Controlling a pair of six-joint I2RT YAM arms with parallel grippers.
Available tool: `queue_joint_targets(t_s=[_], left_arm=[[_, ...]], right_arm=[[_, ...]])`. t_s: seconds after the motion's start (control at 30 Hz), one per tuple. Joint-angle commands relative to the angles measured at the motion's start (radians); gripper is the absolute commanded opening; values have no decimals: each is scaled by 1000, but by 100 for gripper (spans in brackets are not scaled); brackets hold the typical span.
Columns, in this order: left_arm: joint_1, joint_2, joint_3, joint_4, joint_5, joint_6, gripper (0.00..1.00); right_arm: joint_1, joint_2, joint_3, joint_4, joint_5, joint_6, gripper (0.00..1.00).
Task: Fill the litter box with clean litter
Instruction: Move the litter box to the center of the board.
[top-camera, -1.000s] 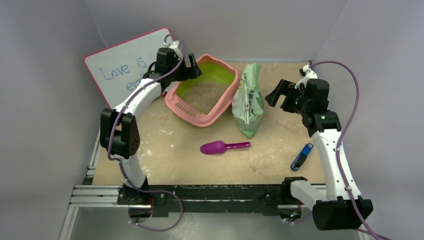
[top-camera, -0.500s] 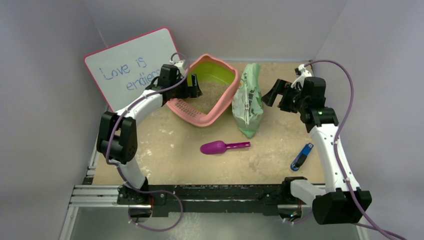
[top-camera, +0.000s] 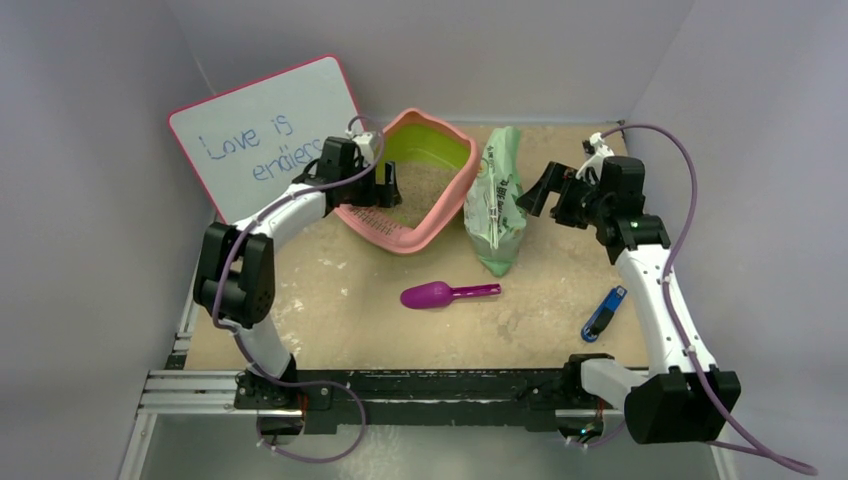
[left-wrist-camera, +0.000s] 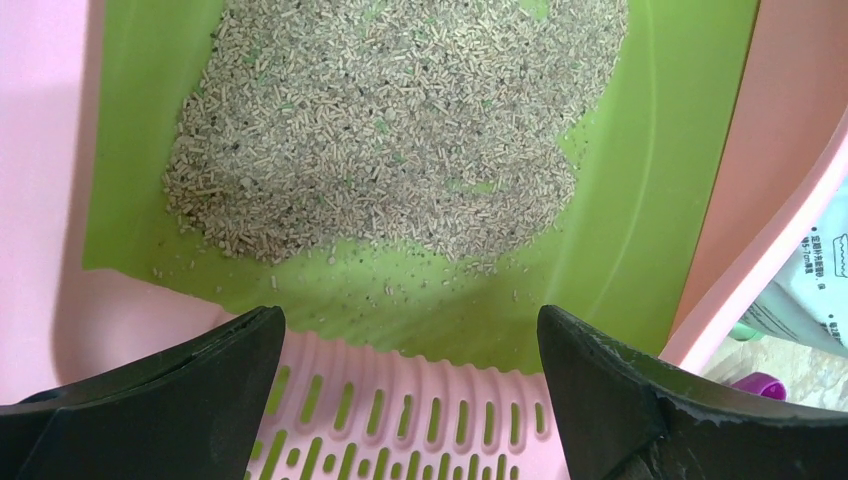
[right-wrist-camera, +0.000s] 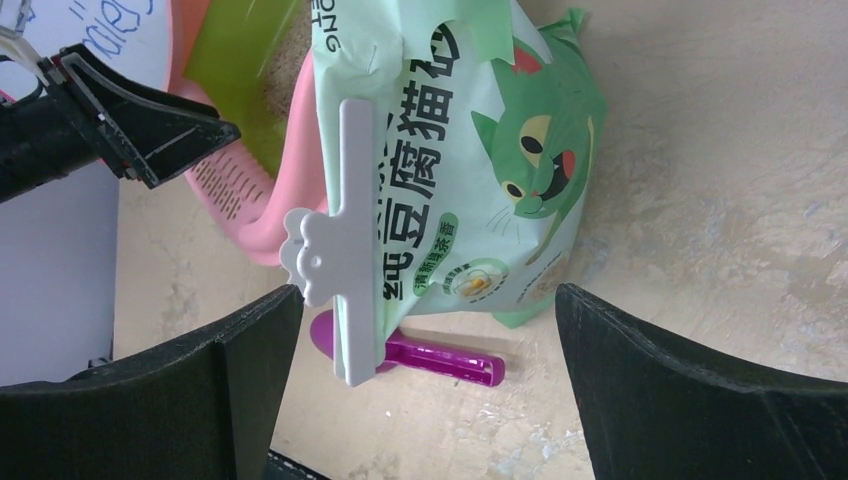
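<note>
The pink litter box (top-camera: 447, 213) with its lime-green inner wall (left-wrist-camera: 640, 200) sits at the back centre. A patch of beige-grey pellets (left-wrist-camera: 390, 120) with a few green bits lies inside. My left gripper (top-camera: 386, 186) hangs open just above the slotted grille lip (left-wrist-camera: 420, 410), with nothing between its fingers (left-wrist-camera: 200, 380). My right gripper (top-camera: 545, 193) is open to the right of the pale green printed bag (top-camera: 497, 200), not touching it. The clean litter is in that bag.
A white clip (right-wrist-camera: 345, 240) is clamped along the bag (right-wrist-camera: 470, 150). A purple scoop (top-camera: 440, 294) lies in front of the box, also seen under the clip as the scoop (right-wrist-camera: 450, 362). A whiteboard (top-camera: 260, 135) leans at back left. A blue object (top-camera: 603, 313) lies at right.
My left gripper has come down and toward the near side, from the box's left rim to over the grille lip. The right gripper has drifted slightly left toward the bag. Both stay open.
</note>
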Motion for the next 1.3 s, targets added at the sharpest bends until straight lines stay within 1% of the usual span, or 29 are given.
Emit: queue_joint_targets(t_s=[0.0,0.07,0.2,0.33,0.53,0.63,0.73,0.83,0.9,1.0,1.03,1.13,1.27], left_arm=[[3,-74,-94,36,6,-51,99],[3,-102,-147,87,6,-81,99],[1,-124,-203,95,2,-122,99],[-6,-168,-291,135,7,-180,99],[-25,-255,-462,299,13,-328,99],[-45,-269,-511,347,42,-371,99],[-77,-287,-536,371,39,-406,99],[-124,-290,-547,373,23,-427,99],[-157,-295,-552,357,-5,-431,99],[-190,-320,-581,376,-32,-461,99],[-194,-332,-585,368,-44,-460,99],[-195,-376,-576,281,-140,-435,99],[-195,-416,-581,297,-122,-452,99]], right_arm=[[0,-8,-6,51,-38,17,99],[0,-4,-5,60,-44,19,99],[0,3,0,62,-52,19,99],[0,1,-5,56,-54,15,99],[1,9,-7,46,-38,3,99],[10,32,29,7,-22,-35,99],[64,49,81,-34,49,-83,99],[180,81,150,-93,196,-109,99],[234,102,177,-107,254,-111,98],[305,113,189,-107,388,-92,96],[326,116,189,-101,431,-89,96],[373,148,204,-115,500,-85,93],[442,211,233,-125,579,-76,89]])
